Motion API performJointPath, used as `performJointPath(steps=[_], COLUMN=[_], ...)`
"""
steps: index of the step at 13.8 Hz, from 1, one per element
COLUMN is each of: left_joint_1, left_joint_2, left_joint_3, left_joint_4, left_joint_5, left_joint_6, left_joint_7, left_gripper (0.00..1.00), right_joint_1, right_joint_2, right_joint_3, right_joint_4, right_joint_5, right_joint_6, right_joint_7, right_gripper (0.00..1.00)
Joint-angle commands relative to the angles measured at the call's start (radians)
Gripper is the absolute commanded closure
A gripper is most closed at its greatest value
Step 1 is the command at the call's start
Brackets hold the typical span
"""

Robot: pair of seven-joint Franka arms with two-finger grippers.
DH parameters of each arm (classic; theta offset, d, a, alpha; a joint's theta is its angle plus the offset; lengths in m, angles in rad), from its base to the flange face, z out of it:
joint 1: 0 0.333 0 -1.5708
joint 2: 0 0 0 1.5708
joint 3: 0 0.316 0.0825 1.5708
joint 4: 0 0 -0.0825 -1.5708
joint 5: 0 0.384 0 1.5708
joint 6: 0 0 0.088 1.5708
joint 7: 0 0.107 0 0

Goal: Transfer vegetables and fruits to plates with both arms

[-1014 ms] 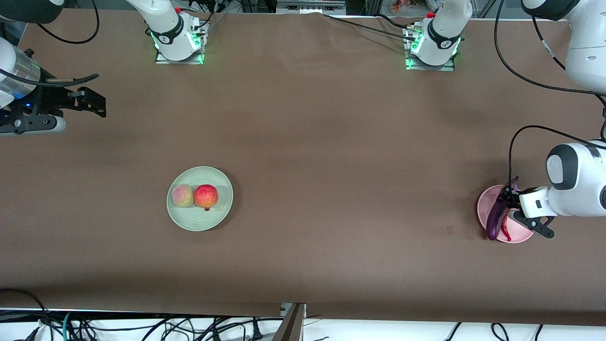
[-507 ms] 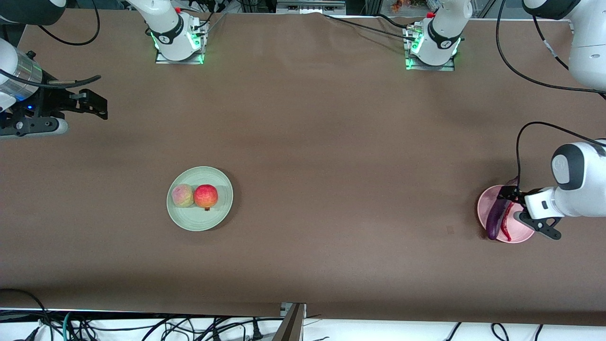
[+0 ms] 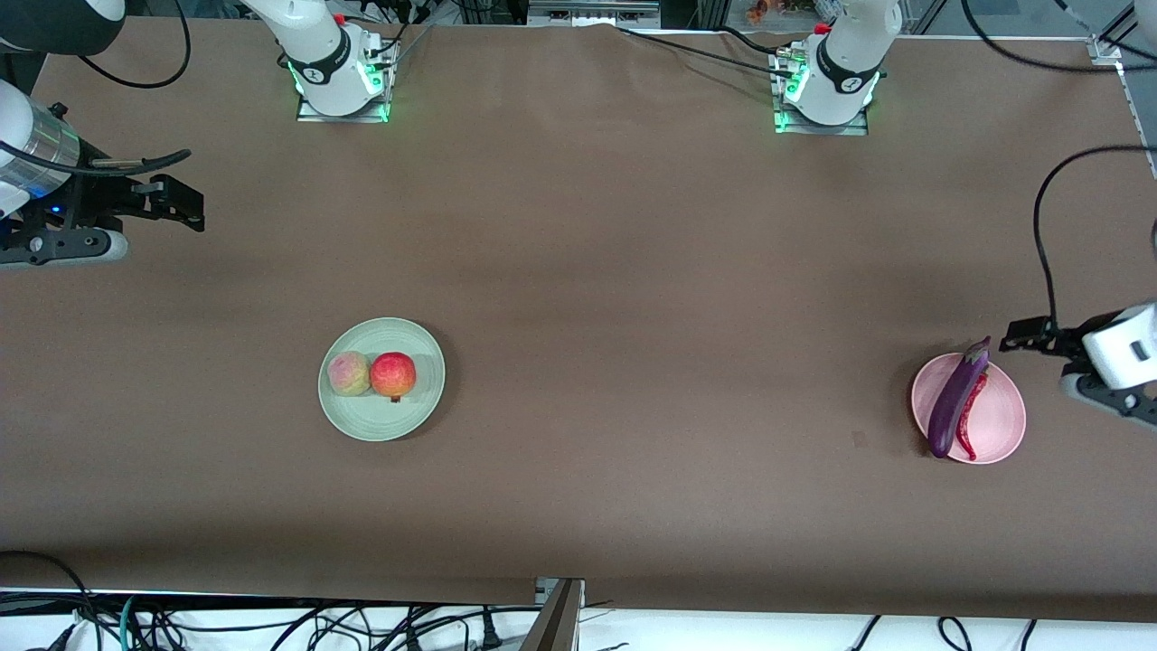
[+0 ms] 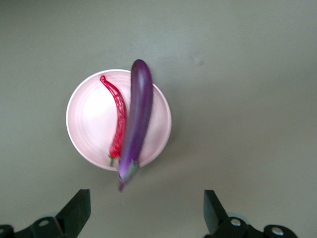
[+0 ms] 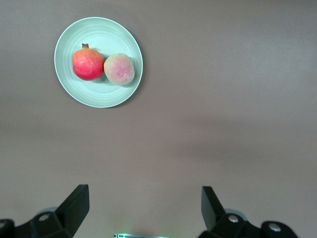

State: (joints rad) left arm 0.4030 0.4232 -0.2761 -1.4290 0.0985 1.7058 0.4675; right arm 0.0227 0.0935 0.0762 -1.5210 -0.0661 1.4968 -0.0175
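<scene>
Item 1, eggplant [image 3: 958,399]: lies on the pink plate [image 3: 1001,423], stem cap overhanging the rim at 12 o'clock as the front view shows it. Judged smooth, slippery, moderately heavy, firm; best gripped across the thick middle.

Item 2, chili pepper [image 3: 967,427]: touching the eggplant's flank on the same plate. Judged light, slim, slightly pliant; grip at mid-length.

Item 3, peach [image 3: 349,373]: on the green plate [image 3: 381,418], touching item 4. Judged fuzzy, good friction, bruisable; grip across the widest girth, lightly.

Item 4, pomegranate [image 3: 393,374]: same plate, at 3 o'clock of the peach in the front view. Judged hard-skinned, heavier, prone to roll; grip across the equator, clear of the nub.

Left gripper [image 4: 143,210]: over the desk [image 3: 633,271] at the left arm's end, just beside the pink plate; jaws apart, empty.

Right gripper [image 5: 143,208]: over the desk at the right arm's end, well apart from the green plate; jaws apart, empty.

Judgement: all four items plated; the task looks complete.
</scene>
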Motion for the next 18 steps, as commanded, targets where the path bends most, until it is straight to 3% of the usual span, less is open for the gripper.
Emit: performJointPath(steps=[1,6,8,11,14,18], left_joint_1=[0.000,-0.001,-0.073,-0.186,-0.359,-0.377], left_joint_2=[-0.114,-0.257,-0.313,-0.331,-0.353,-0.411], left_joint_3=[-0.031,-0.124,-0.114,-0.013,0.193,0.227], left_joint_4=[-0.030,-0.043,-0.085,-0.088,-0.097,-0.197], left_joint_5=[-0.022,-0.028,-0.036,-0.033,-0.042,-0.077], left_joint_6=[-0.090,-0.204,-0.209,-0.215,-0.213,-0.144], left_joint_7=[-0.073,-0.283,-0.413,-0.527,-0.533,-0.563], left_gripper=[0.00,0.00,0.00,0.00,0.00,0.00], right_joint_1=[-0.012,-0.013,-0.013,-0.015,-0.015,-0.017], right_joint_2=[0.008,0.008,0.008,0.008,0.008,0.008], right_joint_3=[0.007,0.007,0.007,0.005,0.005,0.004], right_joint_4=[0.022,0.022,0.024,0.022,0.022,0.022], right_joint_5=[0.006,0.006,0.008,0.008,0.008,0.008], right_joint_6=[-0.004,-0.004,-0.004,-0.004,-0.004,-0.004], right_joint_7=[-0.004,-0.004,-0.004,-0.006,-0.007,-0.007], right_gripper=[0.00,0.00,0.00,0.00,0.00,0.00])
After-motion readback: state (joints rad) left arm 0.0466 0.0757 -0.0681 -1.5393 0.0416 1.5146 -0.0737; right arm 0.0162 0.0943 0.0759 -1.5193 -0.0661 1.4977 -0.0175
